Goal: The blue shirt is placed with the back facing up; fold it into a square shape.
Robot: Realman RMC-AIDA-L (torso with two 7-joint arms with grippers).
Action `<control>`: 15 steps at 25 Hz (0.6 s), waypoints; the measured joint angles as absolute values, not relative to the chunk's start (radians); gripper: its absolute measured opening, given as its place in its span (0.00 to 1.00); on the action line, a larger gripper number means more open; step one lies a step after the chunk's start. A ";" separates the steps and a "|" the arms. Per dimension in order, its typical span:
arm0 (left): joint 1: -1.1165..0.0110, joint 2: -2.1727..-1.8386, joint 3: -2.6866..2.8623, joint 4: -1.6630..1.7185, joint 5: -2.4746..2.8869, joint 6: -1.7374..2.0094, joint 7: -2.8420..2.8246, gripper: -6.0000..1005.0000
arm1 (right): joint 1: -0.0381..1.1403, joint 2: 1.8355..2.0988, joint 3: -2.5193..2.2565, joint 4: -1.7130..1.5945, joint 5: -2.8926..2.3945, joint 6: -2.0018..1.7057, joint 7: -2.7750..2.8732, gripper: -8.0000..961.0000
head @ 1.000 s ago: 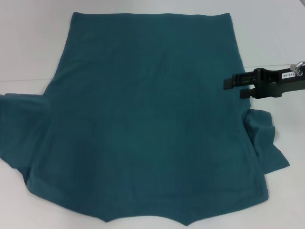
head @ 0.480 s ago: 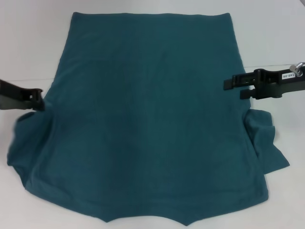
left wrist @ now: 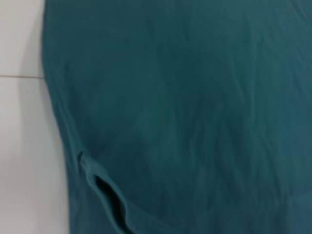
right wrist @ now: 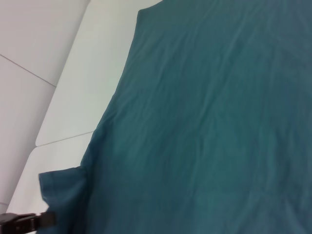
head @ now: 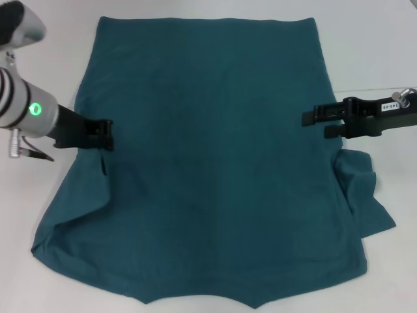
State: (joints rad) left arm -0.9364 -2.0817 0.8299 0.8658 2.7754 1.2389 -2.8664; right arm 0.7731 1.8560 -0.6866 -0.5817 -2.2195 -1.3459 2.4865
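Left gripper [head: 107, 135] moved inward since half-second ago, dragging left sleeve over shirt body; sleeve now folded in, left edge nearly straight. Blue shirt [head: 208, 156] lies flat, plain back up, on white table [head: 365, 52], hem far from robot. Left gripper pinches fold of sleeve fabric. Right gripper [head: 313, 120] hovers at shirt's right edge, fingers wide apart, holding nothing. Right sleeve [head: 361, 195] sticks out, crumpled.
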 joint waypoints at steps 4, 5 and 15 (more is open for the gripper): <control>-0.966 -2.082 0.827 0.782 2.769 1.165 -2.874 0.05 | 0.773 1.860 -0.687 -0.581 -2.219 -1.347 2.486 0.85; -0.969 -2.082 0.825 0.771 2.768 1.149 -2.877 0.05 | 0.773 1.861 -0.687 -0.581 -2.219 -1.348 2.486 0.85; -0.961 -2.086 0.820 0.709 2.679 1.067 -2.777 0.10 | 0.764 1.861 -0.687 -0.581 -2.220 -1.352 2.484 0.85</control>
State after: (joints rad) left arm -0.9611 -2.0861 0.8197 0.7088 2.6790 1.0665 -2.7775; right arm 0.7644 1.8607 -0.6872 -0.5813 -2.2197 -1.3523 2.4836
